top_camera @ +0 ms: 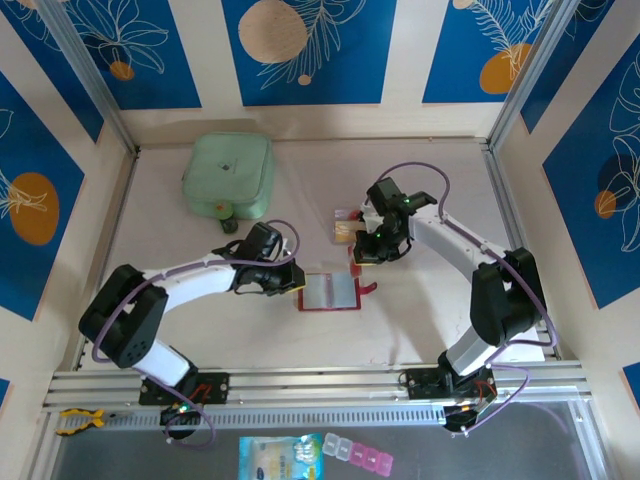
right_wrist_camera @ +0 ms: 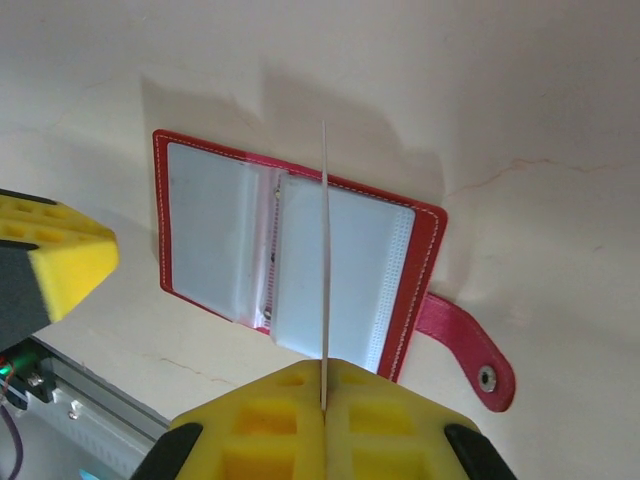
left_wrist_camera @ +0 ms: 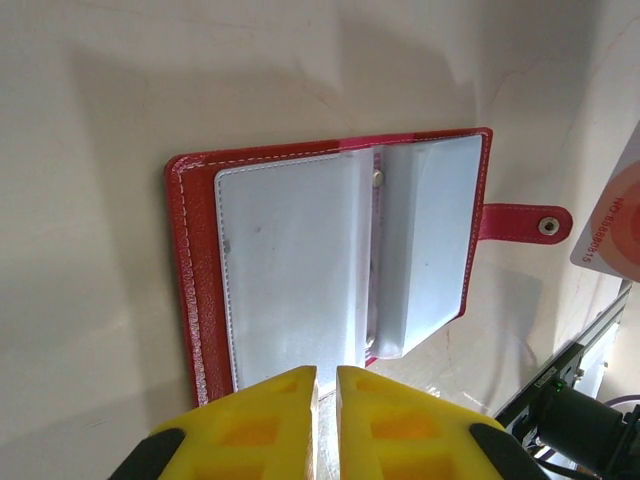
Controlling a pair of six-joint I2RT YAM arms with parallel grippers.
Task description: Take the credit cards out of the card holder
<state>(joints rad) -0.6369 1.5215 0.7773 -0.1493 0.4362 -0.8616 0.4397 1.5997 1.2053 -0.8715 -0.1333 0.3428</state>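
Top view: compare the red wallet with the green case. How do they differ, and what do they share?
Colour: the red wallet is red outside with pale inner pockets, while the green case is mint green all over. Size: the wallet is clearly smaller than the case. State: the wallet lies spread open, while the case looks closed. Both rest on the table.
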